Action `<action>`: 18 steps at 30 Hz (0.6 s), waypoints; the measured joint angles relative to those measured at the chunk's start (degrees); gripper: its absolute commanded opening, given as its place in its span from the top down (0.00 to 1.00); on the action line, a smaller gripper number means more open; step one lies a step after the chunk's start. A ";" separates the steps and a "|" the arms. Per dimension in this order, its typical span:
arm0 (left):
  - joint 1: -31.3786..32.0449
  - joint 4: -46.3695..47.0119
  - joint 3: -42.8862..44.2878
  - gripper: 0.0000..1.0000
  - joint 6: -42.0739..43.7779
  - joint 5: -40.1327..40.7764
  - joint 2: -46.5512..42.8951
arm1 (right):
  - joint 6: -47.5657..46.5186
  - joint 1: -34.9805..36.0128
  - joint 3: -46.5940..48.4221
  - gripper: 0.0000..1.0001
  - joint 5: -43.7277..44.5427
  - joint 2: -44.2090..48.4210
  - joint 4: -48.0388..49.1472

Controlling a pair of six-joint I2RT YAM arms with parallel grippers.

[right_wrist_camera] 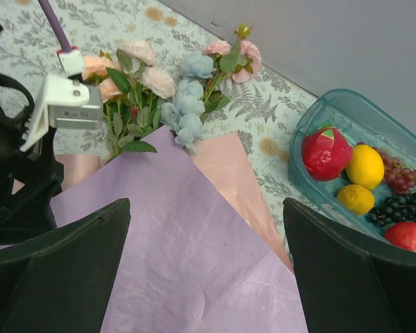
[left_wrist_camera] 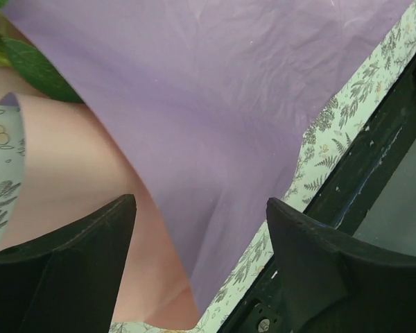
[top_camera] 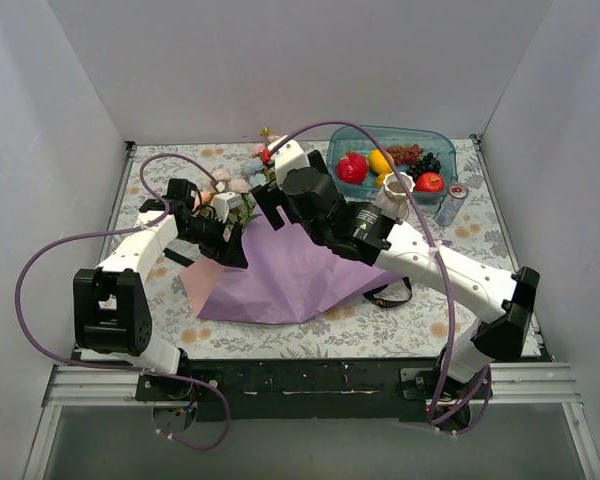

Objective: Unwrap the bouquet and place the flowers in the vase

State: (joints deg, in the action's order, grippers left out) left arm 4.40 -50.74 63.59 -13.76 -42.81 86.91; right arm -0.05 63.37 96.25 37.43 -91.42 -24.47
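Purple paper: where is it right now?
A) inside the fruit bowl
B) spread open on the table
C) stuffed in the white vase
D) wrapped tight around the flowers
B: the purple paper lies spread open on the table, with the flowers poking out past its far edge.

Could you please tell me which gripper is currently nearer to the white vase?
Right. The right gripper hangs over the purple paper, left of the vase in the top view; the left gripper sits farther left and lower in that view.
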 measured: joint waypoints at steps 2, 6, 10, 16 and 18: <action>1.11 0.00 -0.46 0.42 -0.33 0.11 0.24 | 0.15 -0.04 -0.52 0.02 0.33 1.84 0.46; 1.88 0.68 -0.46 0.72 -1.49 0.28 1.20 | 0.42 -0.04 -1.11 0.02 1.18 4.96 1.46; 2.10 1.14 0.15 0.96 -2.47 0.83 1.66 | 0.87 -0.04 -2.89 0.02 1.75 6.88 2.10; 2.10 0.09 4.28 0.97 -1.66 1.46 0.66 | 0.94 -0.79 -3.52 0.02 1.73 6.84 1.88; 2.10 -0.50 4.79 0.95 0.11 1.33 -1.20 | 1.01 -1.73 -3.52 0.02 0.74 6.84 1.88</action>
State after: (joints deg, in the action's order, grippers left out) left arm 6.50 -51.24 68.38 -13.65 -41.47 85.71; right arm 0.95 61.65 92.73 38.17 -84.58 -22.59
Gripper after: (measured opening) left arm 0.030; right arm 0.982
